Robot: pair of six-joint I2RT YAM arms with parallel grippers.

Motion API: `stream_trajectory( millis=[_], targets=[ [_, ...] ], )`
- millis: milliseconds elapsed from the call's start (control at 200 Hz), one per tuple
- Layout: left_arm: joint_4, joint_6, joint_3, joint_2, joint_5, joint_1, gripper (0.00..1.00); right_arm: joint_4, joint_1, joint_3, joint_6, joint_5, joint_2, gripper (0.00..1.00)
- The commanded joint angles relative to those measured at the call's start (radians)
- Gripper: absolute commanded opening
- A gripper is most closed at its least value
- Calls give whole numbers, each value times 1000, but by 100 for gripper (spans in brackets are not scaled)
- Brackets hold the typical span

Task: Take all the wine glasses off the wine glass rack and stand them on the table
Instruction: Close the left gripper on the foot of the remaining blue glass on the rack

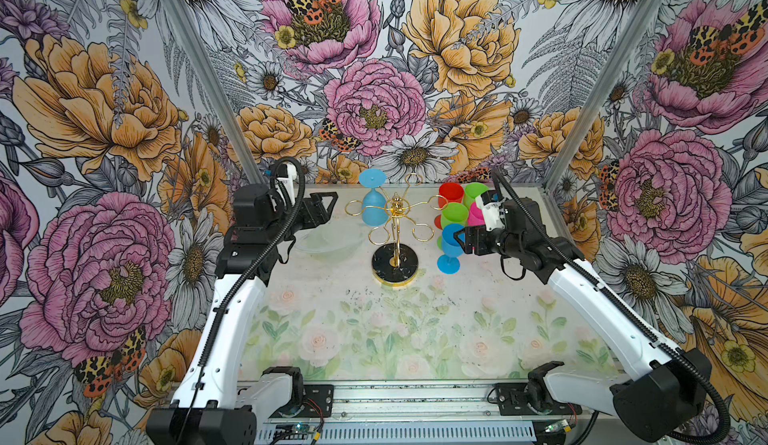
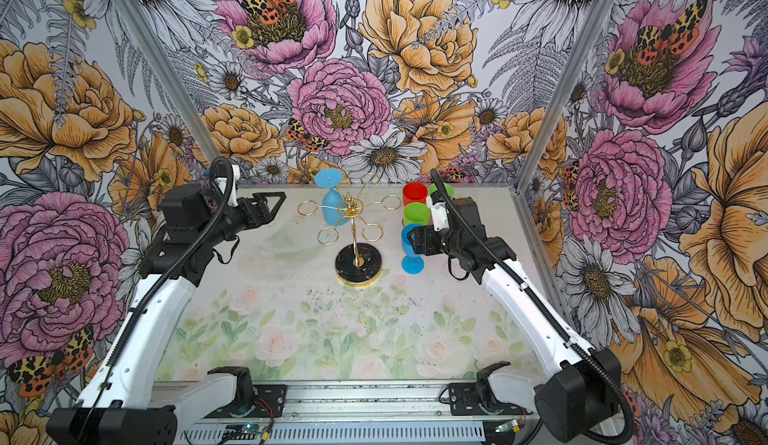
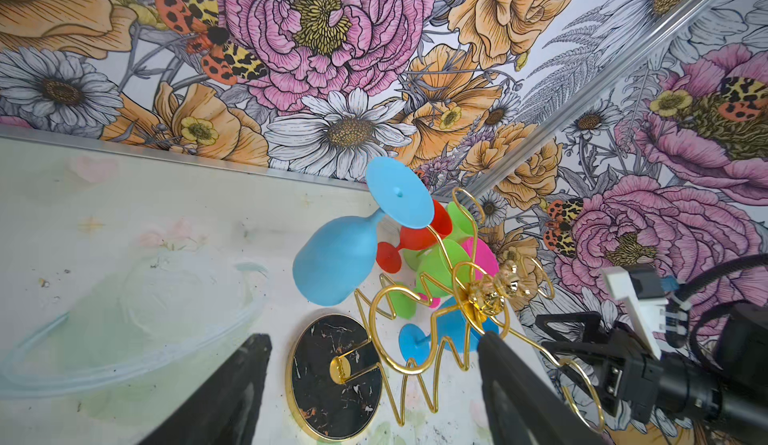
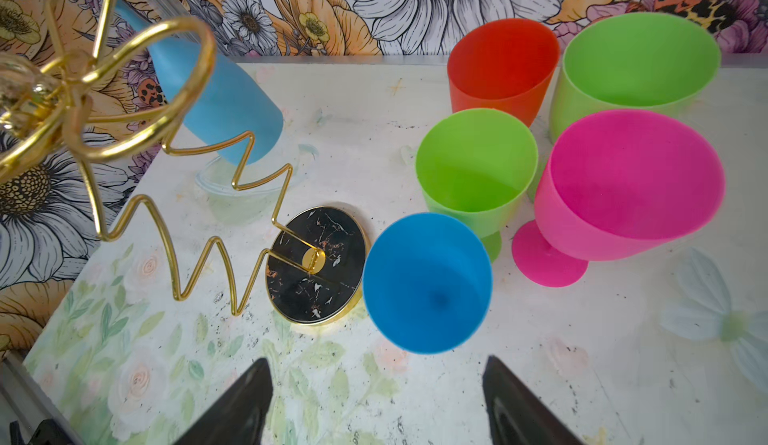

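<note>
Hanging bowl-down and tilted, foot uppermost, the hung glass (image 1: 372, 212) is the only thing on the rack (image 1: 397, 208), which stands by the middle of the table's (image 1: 374, 330) far edge. Its stem sits in the loop pointing toward the far left corner, and the other five loops are bare. Five glasses stand upright in a cluster at the far right corner: a red glass (image 1: 451, 193), a green glass (image 1: 476, 191), a second green glass (image 1: 454, 214), a pink glass (image 1: 476, 214) and a standing blue glass (image 1: 451, 247), the one nearest the rack's base. The right claw (image 1: 460, 239) is spread, higher than that blue bowl and close beside it. Its wrist view shows the glass ahead of the fingertips with nothing between them, so it grips nothing. The left claw (image 1: 329, 208) is likewise apart and empty near the far left corner, pointed at the rack, near the hung glass but clear of it. A flat print on the tabletop shows beside the rack's base on that side. I judge the job mostly done, with one glass left. The left claw looks better placed: it must close on the bowl or stem, slide the stem out of the loop's open end, and set the glass down. None of that has begun.
</note>
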Motion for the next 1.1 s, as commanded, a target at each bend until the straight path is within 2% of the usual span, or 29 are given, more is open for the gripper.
stream_trajectory(
  millis=[0,120,365,465,636,911,1096],
  targets=[
    [17,-78,63,73,101,9,75,7,-2,-15,-22,-64,-60,80],
    [43,-151,124,155,148,9,69,7,-3,-46,-23,-85,-108,80],
    [44,-223,234,310,236,7,57,7,-2,-101,-15,-119,-194,80],
    [45,-238,273,363,261,-3,50,7,-2,-110,-15,-117,-218,80],
    [44,-251,339,440,291,-34,43,7,-2,-117,-11,-120,-236,80],
    [44,-273,431,547,328,-66,38,7,-3,-137,-5,-111,-267,80],
    [44,-280,440,570,318,-76,37,7,-2,-144,-4,-103,-287,80]
  ],
)
